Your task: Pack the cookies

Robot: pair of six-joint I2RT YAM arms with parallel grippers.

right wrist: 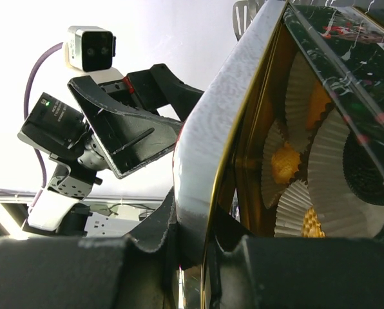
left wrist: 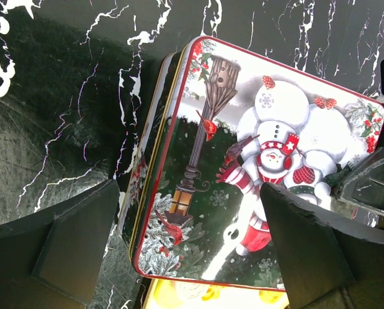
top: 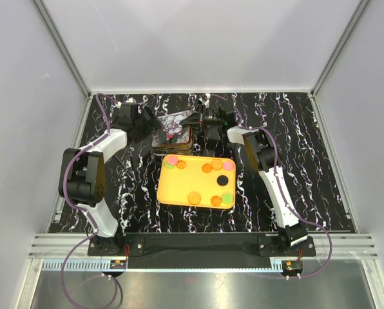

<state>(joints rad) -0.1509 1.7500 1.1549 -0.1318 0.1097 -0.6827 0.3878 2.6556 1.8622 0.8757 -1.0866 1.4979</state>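
Several cookies [top: 194,197], orange, pink-green and one black [top: 223,181], lie on a yellow tray [top: 172,190]. Behind it stands the tin [top: 176,129], its snowman lid [left wrist: 256,148] tilted over the base [left wrist: 150,148]. My right gripper [right wrist: 205,251] is shut on the lid's rim [right wrist: 224,129] at the tin's right side [top: 201,119]. Beside the rim, white paper cups [right wrist: 334,174] hold an orange cookie [right wrist: 283,162] and a dark one [right wrist: 366,167]. My left gripper [left wrist: 189,257] is open just above the lid, near the tin's left side [top: 147,122].
The black marbled tabletop [top: 308,161] reaches grey walls at the back and sides. The tray's far edge [left wrist: 211,297] lies close to the tin's near side. The left gripper shows across from the lid in the right wrist view [right wrist: 124,135].
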